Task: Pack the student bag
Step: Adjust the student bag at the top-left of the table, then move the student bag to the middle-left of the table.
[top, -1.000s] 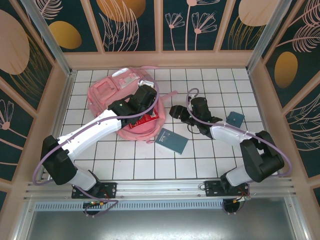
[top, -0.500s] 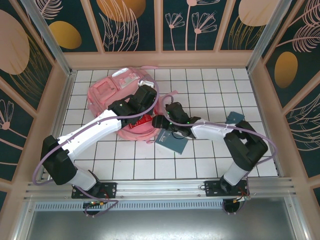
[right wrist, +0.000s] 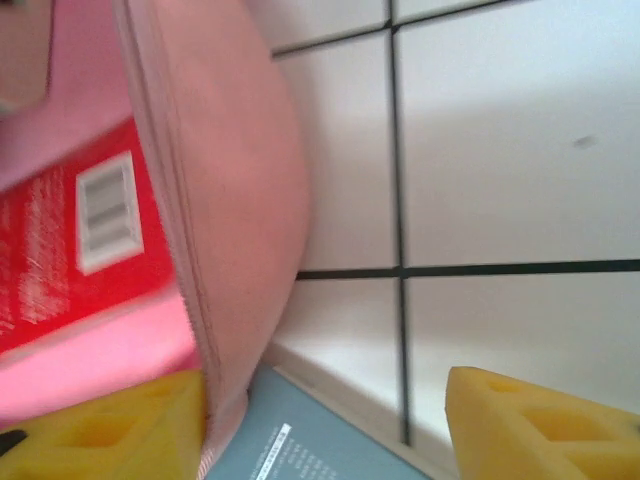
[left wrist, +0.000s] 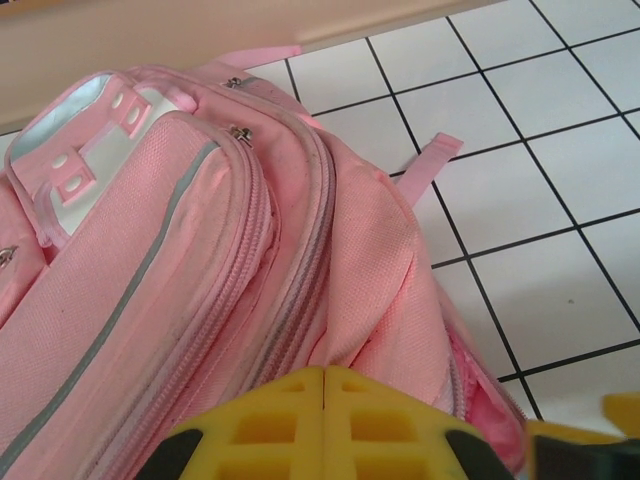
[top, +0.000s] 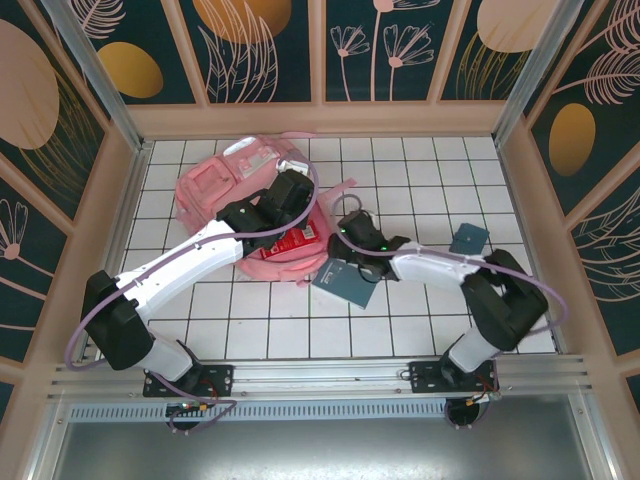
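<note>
While the left end effector (left wrist: 325, 385) pinches the student bag (top: 215, 190) by its fabric, the right end effector (right wrist: 330, 415) stands spread over its rim and a teal book (top: 347, 287).

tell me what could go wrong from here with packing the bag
1. The open right gripper straddles the rim of the student bag over the teal book; closing may pinch fabric instead.
2. The red book lies at the mouth; a tug could slide it out.
</note>
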Controlling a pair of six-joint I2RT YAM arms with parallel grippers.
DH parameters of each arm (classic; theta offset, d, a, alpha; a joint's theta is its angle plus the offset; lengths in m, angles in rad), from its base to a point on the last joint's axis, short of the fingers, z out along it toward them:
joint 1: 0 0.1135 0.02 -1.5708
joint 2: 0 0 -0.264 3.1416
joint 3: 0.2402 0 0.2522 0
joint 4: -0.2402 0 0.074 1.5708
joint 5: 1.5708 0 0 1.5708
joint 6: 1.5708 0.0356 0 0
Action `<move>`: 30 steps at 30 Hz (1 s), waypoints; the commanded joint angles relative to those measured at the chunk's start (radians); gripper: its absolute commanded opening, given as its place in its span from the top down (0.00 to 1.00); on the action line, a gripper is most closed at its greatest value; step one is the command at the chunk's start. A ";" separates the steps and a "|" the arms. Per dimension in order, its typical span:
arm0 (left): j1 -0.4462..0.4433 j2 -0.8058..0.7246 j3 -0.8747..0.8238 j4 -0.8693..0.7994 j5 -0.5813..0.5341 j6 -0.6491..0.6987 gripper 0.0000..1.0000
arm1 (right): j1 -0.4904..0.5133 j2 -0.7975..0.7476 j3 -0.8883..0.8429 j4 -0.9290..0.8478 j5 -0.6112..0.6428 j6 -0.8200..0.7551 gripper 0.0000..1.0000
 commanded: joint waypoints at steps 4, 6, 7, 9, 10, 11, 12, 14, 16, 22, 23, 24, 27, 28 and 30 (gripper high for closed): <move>-0.004 -0.056 -0.007 0.053 -0.031 -0.016 1.00 | -0.063 -0.125 -0.081 0.008 0.006 -0.006 0.36; -0.005 -0.064 -0.002 0.048 -0.050 -0.013 1.00 | -0.063 -0.141 -0.091 0.030 -0.026 -0.014 0.35; -0.004 -0.067 0.002 0.043 -0.069 -0.011 1.00 | -0.063 -0.146 -0.095 0.042 -0.045 -0.015 0.35; -0.004 -0.072 0.012 0.025 -0.121 -0.008 1.00 | -0.063 -0.149 -0.100 0.064 -0.077 -0.015 0.34; -0.004 -0.077 0.023 0.011 -0.162 -0.003 1.00 | -0.063 -0.149 -0.102 0.071 -0.084 -0.012 0.34; -0.003 -0.081 0.029 0.000 -0.202 0.002 1.00 | -0.063 -0.149 -0.105 0.073 -0.085 -0.008 0.34; -0.003 -0.089 0.036 -0.011 -0.244 0.012 1.00 | -0.064 -0.150 -0.107 0.076 -0.085 -0.006 0.34; 0.001 -0.106 0.045 -0.034 -0.304 0.022 1.00 | -0.068 -0.156 -0.116 0.085 -0.090 -0.002 0.34; 0.007 -0.124 0.044 -0.054 -0.355 0.026 1.00 | -0.072 -0.163 -0.126 0.091 -0.095 0.001 0.34; 0.019 -0.177 -0.014 -0.084 -0.392 0.025 1.00 | -0.083 -0.172 -0.156 0.109 -0.150 0.000 0.33; 0.020 -0.183 -0.025 -0.089 -0.399 0.019 1.00 | -0.083 -0.175 -0.164 0.106 -0.155 -0.002 0.33; 0.020 -0.187 -0.029 -0.098 -0.409 0.010 1.00 | -0.083 -0.180 -0.173 0.100 -0.154 0.001 0.33; 0.022 -0.197 -0.043 -0.098 -0.381 -0.003 1.00 | -0.085 -0.218 -0.206 0.069 -0.124 0.010 0.32; 0.022 -0.202 -0.050 -0.090 -0.355 -0.003 1.00 | -0.086 -0.236 -0.222 0.062 -0.120 0.009 0.31; 0.022 -0.207 -0.072 -0.063 -0.282 -0.006 1.00 | -0.093 -0.286 -0.257 0.038 -0.103 0.014 0.31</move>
